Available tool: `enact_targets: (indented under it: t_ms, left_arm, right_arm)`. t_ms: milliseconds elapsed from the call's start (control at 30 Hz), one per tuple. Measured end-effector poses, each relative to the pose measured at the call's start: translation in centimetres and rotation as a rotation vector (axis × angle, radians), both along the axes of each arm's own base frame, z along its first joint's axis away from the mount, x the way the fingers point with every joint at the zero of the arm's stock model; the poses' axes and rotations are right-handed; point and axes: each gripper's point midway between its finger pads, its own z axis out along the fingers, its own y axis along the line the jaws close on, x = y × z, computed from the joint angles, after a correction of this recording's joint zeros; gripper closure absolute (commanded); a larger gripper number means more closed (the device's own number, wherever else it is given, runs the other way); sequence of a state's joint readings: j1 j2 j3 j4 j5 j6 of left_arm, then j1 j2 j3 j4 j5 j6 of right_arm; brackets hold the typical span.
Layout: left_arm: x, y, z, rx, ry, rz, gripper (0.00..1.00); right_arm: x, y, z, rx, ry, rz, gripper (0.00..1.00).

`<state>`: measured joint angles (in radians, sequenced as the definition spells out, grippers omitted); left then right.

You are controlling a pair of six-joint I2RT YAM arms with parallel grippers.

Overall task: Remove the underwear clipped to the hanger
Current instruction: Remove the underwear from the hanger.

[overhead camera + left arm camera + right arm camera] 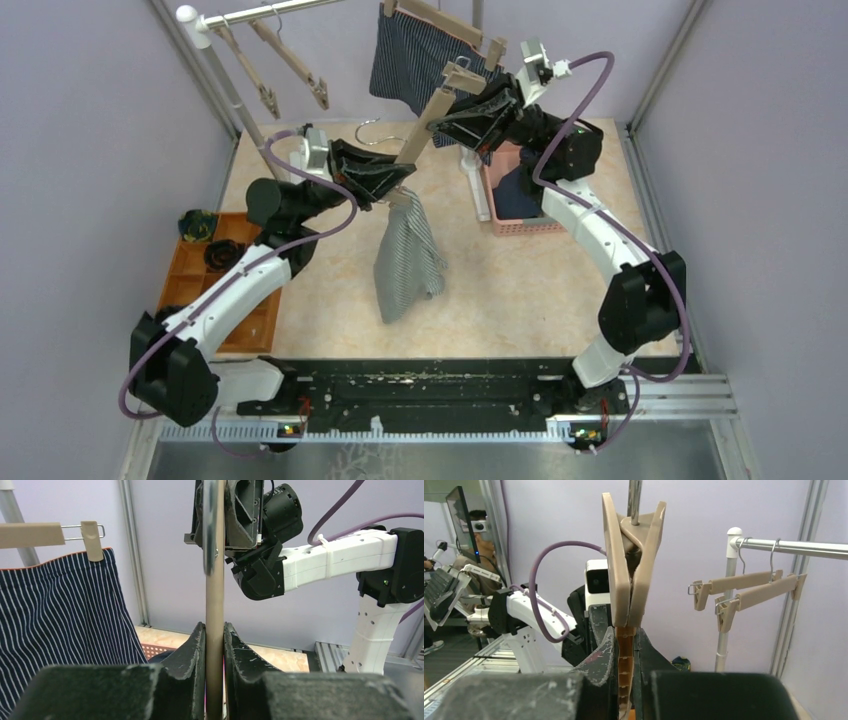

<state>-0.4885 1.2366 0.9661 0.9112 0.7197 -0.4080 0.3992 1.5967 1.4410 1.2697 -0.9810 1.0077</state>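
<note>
A grey-white striped underwear (405,260) hangs by one corner from the low end of a tilted wooden hanger (430,125). My left gripper (395,190) is shut on that hanger's bar (215,600), just above the cloth. The jaws of this left gripper (215,635) press both sides of the bar. At the hanger's high end, my right gripper (465,95) is shut on the bar, just below the beige clip (631,570). The right gripper (626,640) pinches the bar, and the clip's far end spreads apart with no cloth seen in it. A dark-blue pinstriped underwear (415,60) (60,620) stays clipped to a second hanger on the rail.
A pink basket (525,228) with dark cloth inside stands at the back right under the right arm. An orange tray (185,270) with dark rolled bundles sits at the left. Empty clip hangers (290,60) (749,587) hang from the metal rail (260,12).
</note>
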Motion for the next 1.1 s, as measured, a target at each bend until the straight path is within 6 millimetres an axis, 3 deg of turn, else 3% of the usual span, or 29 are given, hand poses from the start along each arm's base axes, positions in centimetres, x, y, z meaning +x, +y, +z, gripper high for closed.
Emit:
enact_targets:
  t_ms: [133,200,333,500,700,1100]
  left_arm:
    - [0.1,-0.4,-0.6,0.011,0.005,-0.024,0.45]
    - [-0.3,-0.6,-0.6,0.014,-0.001,-0.041,0.36]
    - [-1.1,-0.2,0.2,0.011,-0.047,-0.029,0.28]
    - [-2.6,1.1,1.6,0.015,-0.11,0.018,0.23]
    - [-3.5,2.4,1.5,0.034,-0.12,0.079,0.23]
    - [-1.0,3.6,-3.4,0.104,0.023,0.219,0.23]
  right_arm:
    - [-0.2,0.3,-0.3,-0.016,0.005,0.016,1.0]
    - [-0.2,0.5,-0.6,-0.022,0.009,0.022,1.0]
    - [0.0,0.7,-0.9,-0.035,0.017,0.021,1.0]
    - [0.4,0.8,-1.1,-0.044,0.018,0.007,1.0]
    - [0.2,0.9,-0.9,-0.045,0.003,-0.004,1.0]
    - [-2.1,-0.3,1.3,-0.008,-0.066,-0.002,1.0]
